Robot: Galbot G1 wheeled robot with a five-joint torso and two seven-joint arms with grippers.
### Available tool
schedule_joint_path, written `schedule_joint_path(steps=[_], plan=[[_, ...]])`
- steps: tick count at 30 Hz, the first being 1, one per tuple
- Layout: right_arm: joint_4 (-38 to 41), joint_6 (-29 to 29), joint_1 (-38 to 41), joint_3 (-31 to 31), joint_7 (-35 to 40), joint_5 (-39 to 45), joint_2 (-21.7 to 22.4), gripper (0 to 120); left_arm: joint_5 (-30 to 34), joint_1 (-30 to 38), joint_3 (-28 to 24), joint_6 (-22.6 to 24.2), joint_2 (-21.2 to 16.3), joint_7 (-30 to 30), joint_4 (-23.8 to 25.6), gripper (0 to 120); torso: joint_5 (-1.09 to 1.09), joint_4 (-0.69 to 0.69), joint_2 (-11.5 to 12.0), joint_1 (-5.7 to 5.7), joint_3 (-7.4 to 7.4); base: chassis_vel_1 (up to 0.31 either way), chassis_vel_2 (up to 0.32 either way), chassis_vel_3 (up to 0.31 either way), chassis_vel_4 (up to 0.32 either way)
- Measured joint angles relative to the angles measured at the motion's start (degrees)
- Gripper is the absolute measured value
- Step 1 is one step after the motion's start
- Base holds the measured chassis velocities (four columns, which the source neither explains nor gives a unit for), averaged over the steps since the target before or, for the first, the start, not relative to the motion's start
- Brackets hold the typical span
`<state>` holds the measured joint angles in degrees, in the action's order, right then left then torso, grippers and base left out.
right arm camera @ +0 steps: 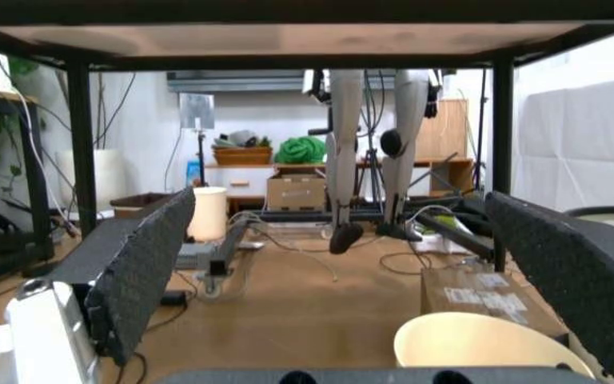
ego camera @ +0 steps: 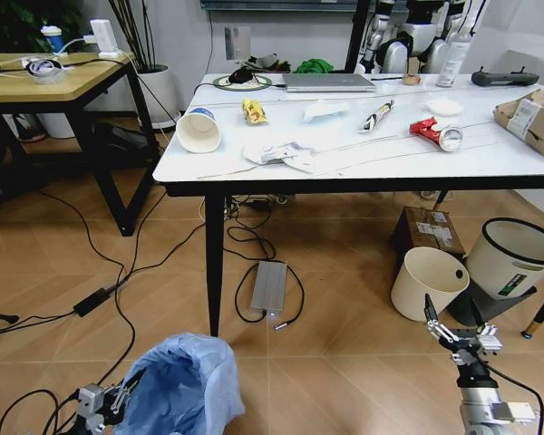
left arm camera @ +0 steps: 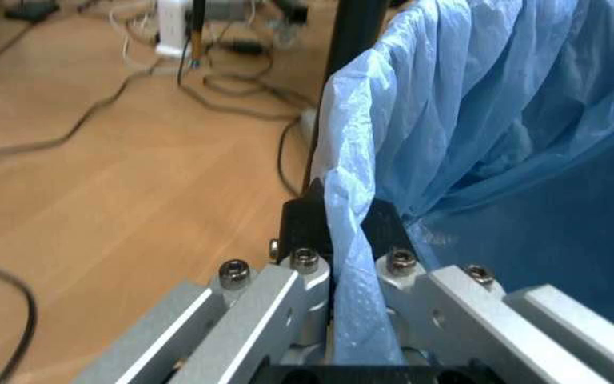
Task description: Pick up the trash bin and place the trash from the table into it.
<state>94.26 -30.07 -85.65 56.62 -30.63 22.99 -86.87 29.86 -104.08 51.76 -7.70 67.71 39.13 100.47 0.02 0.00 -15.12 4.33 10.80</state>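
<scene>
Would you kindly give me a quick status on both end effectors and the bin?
Left end effector shut on bin liner, low by the floor. Right end effector open, empty, near cream bucket. Trash on table.

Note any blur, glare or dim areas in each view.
Head view: evenly lit, glare whitening the table, soft shadow beneath it. Left wrist view: the left end effector and the trash bin bag it pinches are near and sharp; floor softer. Right wrist view: right end effector pads blurred, table underside dark.
</scene>
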Motion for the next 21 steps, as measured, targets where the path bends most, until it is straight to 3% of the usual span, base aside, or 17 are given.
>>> schedule_joint_path(steps=[8,21], plan=[[2.06,0.04,-1.19,0.3,0.28,-1.07,-0.65,100,4.87,-0.78,-1.33,-0.98,-2.53,-6.27,5.17,0,-0.02,0.0,0.0,0.0,0.0,0.0,0.0,0.0,0.0],[4.87,0.5,-2.84,0.63,1.22,-3.01,-1.47,100,12.12,-7.8,-5.44,6.1,-4.29,-15.85,16.72,0,-0.02,0.0,-0.01,0.0,0.0,0.0,0.0,0.0,0.0]])
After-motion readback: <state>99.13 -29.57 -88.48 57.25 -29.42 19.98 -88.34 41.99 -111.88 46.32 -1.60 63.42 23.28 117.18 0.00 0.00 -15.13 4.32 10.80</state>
